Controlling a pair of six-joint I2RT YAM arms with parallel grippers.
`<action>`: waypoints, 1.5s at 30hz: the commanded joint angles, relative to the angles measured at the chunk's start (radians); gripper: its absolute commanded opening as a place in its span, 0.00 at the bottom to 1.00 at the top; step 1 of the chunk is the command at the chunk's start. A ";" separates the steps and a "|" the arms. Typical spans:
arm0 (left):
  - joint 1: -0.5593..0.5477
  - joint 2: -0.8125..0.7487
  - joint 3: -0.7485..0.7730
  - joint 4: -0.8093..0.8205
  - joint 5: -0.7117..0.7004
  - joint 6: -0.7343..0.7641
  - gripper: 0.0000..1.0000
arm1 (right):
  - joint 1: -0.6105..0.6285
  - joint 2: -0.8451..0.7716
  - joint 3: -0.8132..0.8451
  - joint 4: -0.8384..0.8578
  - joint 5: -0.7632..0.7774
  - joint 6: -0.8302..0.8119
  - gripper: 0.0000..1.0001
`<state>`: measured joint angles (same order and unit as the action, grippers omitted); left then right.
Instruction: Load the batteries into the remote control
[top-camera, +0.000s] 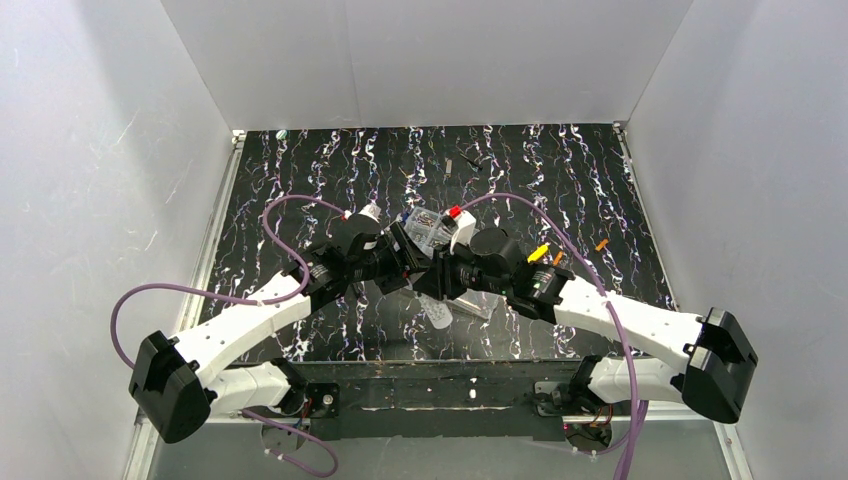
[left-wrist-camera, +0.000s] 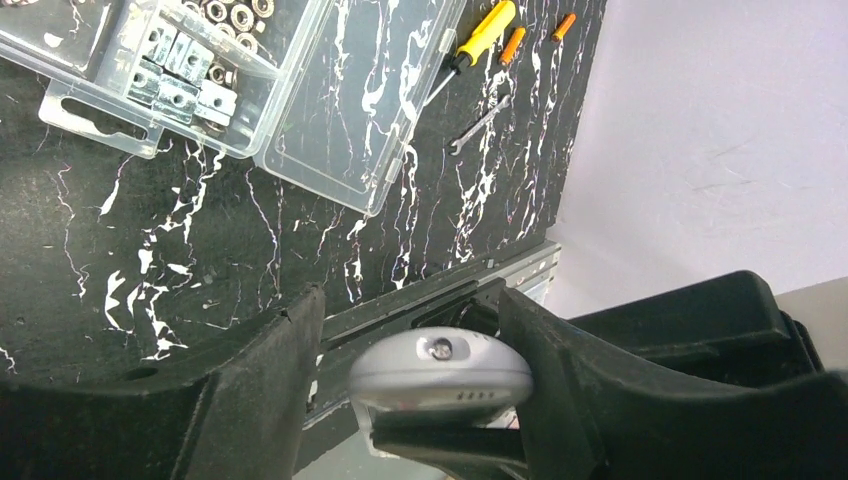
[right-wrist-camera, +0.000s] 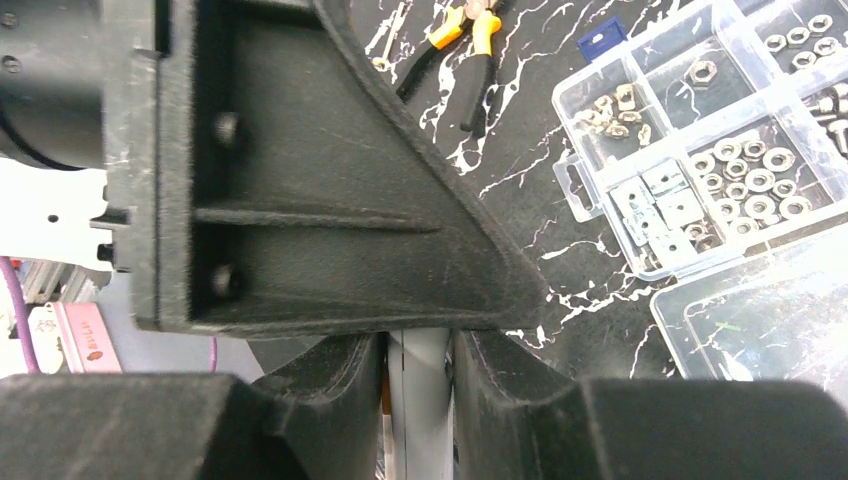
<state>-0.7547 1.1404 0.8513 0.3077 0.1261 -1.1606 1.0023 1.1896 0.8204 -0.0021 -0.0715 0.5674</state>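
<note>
The left arm comes in from the near left of the black, white-veined desk (top-camera: 300, 170) and meets the right arm at mid-desk. The left hand (left-wrist-camera: 415, 322) is open and straddles the rounded grey end of the remote control (left-wrist-camera: 440, 372). One finger (left-wrist-camera: 570, 390) lies against the remote, with a sliver of gap at the other. The remote is off the desk, slung between the two hands. Just behind them sits a clear compartmented box (left-wrist-camera: 100, 122) of nuts and brackets, lid (left-wrist-camera: 340, 120) folded open. The right hand (right-wrist-camera: 418, 346) is clamped on the remote's thin white edge. Right of that hand a yellow-handled screwdriver (left-wrist-camera: 485, 30) lies flat, with a small spanner (left-wrist-camera: 480, 122) near it. The batteries (left-wrist-camera: 513, 44), two of them, both orange, rest on the desk. One is just beside the screwdriver and the other (left-wrist-camera: 565, 26) lies further right, both well apart from the remote.
</note>
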 joint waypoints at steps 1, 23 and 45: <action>-0.005 -0.006 -0.017 0.003 0.020 0.007 0.61 | -0.007 -0.035 0.003 0.091 0.004 0.033 0.01; -0.006 -0.015 -0.046 0.003 0.003 0.004 0.05 | -0.008 -0.111 -0.048 0.071 0.017 -0.029 0.62; -0.005 -0.025 -0.071 0.064 0.006 -0.019 0.00 | -0.009 -0.254 -0.288 0.190 -0.157 0.012 0.64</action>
<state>-0.7605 1.1332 0.7818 0.3676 0.1272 -1.1717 0.9951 0.9569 0.5556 0.0856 -0.1616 0.5606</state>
